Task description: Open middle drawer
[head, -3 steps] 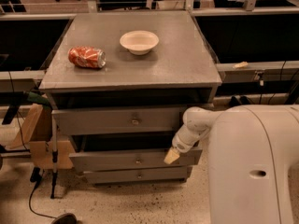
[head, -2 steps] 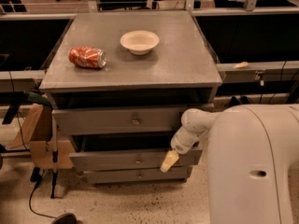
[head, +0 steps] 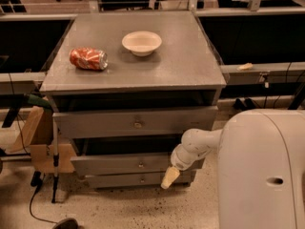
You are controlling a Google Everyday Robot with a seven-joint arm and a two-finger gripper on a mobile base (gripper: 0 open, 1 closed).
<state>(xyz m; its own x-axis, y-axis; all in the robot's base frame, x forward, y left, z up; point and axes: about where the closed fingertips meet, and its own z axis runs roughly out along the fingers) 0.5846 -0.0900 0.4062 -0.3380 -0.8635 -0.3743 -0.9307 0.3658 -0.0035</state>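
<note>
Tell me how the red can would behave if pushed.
Lying on its side, the can may roll, though its dents would probably stop it soon. Crushed, it is likely empty and light. The gripper hangs low by the drawers.

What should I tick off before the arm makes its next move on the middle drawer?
1. Middle drawer and its knob in view: ok.
2. Gripper at the knob: not ok; it hangs to the right of it and lower, beside the bottom drawer.
3. Drawer pulled fully out: not ok; its front stands well out, but not fully.
4. Can and bowl on top, away from the arm: ok.
</note>
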